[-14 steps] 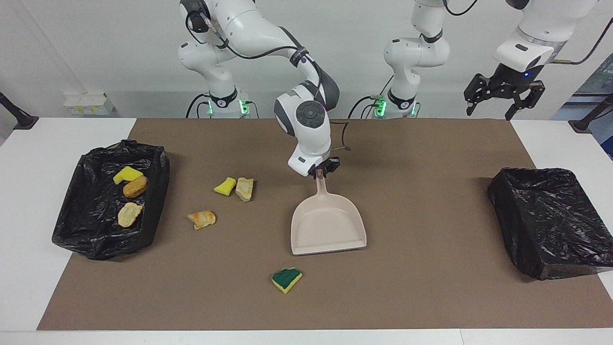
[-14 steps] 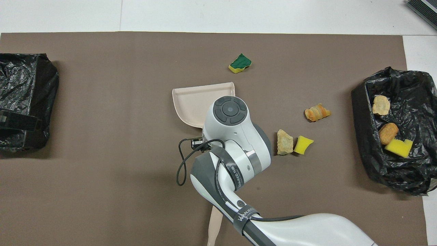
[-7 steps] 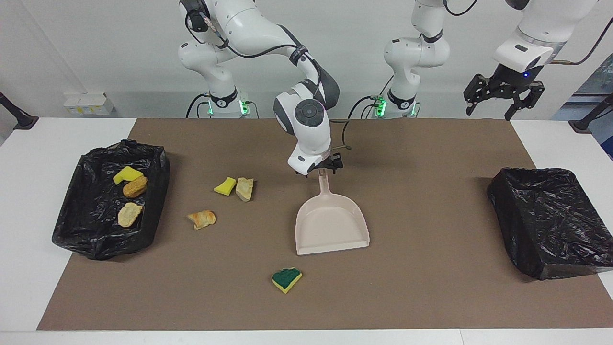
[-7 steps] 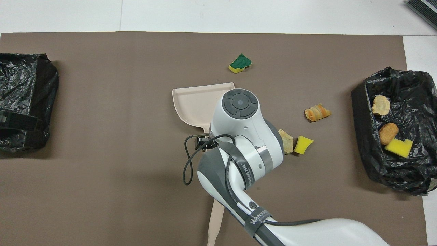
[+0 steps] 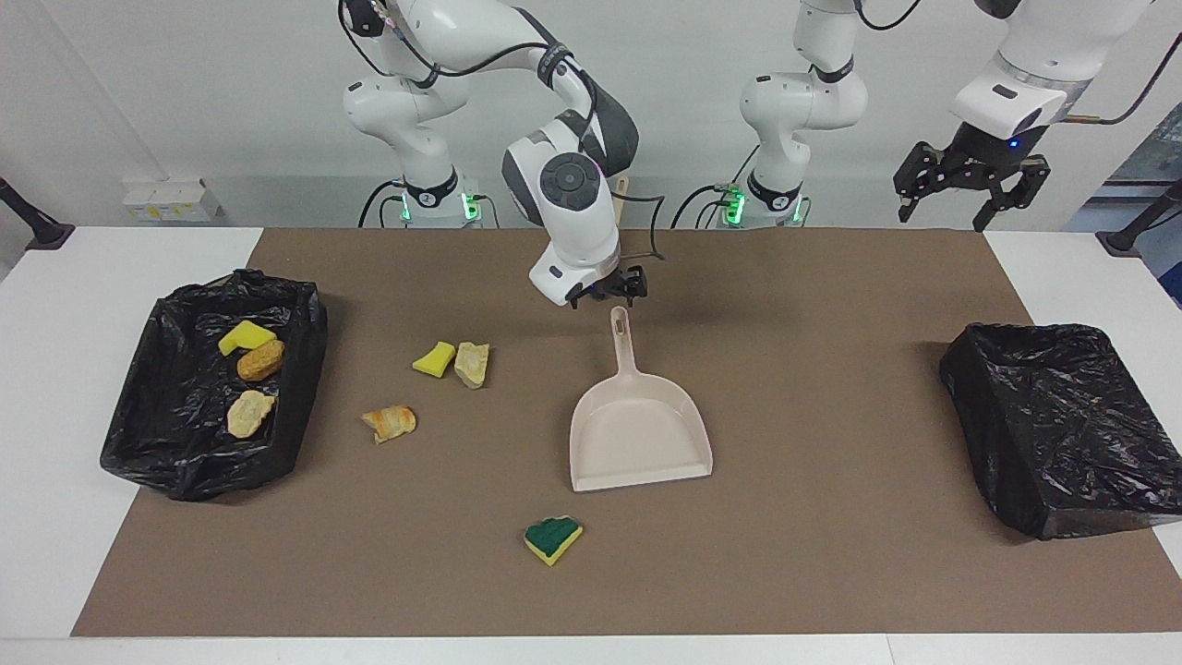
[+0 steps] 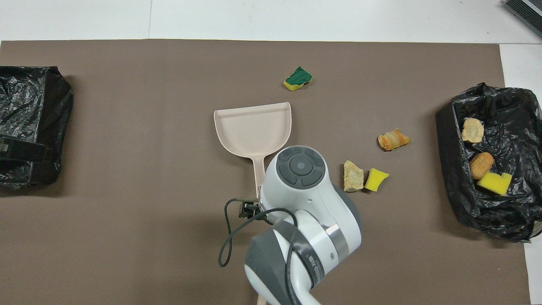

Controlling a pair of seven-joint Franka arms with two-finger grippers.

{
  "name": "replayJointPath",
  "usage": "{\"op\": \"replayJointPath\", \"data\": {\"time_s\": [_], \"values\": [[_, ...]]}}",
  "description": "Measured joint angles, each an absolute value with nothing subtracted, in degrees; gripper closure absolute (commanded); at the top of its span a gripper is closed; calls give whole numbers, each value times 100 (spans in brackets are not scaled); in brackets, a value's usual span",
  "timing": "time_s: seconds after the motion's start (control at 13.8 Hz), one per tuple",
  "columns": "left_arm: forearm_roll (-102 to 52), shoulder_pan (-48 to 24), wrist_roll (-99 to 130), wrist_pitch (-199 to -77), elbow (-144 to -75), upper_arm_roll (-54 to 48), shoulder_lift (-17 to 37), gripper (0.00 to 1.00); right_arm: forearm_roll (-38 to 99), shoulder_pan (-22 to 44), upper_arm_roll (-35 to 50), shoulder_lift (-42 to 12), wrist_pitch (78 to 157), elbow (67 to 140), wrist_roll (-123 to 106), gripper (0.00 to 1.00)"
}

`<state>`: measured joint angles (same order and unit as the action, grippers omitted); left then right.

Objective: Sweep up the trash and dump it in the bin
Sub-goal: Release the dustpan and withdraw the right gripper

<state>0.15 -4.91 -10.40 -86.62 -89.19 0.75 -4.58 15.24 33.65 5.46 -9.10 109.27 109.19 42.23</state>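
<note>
The beige dustpan (image 5: 637,434) (image 6: 254,131) lies flat on the brown mat, its handle pointing toward the robots. My right gripper (image 5: 609,294) hangs open just above the handle's end, holding nothing. Loose trash lies on the mat: a green-topped sponge piece (image 5: 552,538) (image 6: 297,79) farther from the robots than the pan, and a yellow sponge chunk (image 5: 433,358), a tan piece (image 5: 472,363) and a bread-like piece (image 5: 390,422) between the pan and the bin. The black-lined bin (image 5: 185,443) (image 6: 457,127) at the right arm's end holds three scraps. My left gripper (image 5: 970,189) waits raised and open.
A second black-lined bin (image 5: 1062,434) (image 6: 25,106) stands at the left arm's end of the table. The brown mat (image 5: 831,554) covers most of the table, with white tabletop at both ends. The right arm's wrist hides the handle's end in the overhead view.
My right gripper opened and let go of the dustpan's handle, then rose and drew back toward the robots. The dustpan settled flat on the mat. The left arm stayed still.
</note>
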Motion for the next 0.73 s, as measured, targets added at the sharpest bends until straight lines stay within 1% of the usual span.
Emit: {"op": "replayJointPath", "data": {"time_s": [0.22,0.36,0.58,0.73], "values": [[15,-491,-1040,-8661,-8919,75,-458,0,1678,3817,554,-383,11513,11922,5252,0],[15,-491,-1040,-8661,-8919,75,-458,0,1888,4046,554,12,11619,12546,5421,0],[15,-491,-1040,-8661,-8919,76,-458,0,2022,4438,552,553,11732,13237,5503,0],[15,-491,-1040,-8661,-8919,76,-458,0,2053,4919,553,718,12249,13650,5973,0]]}}
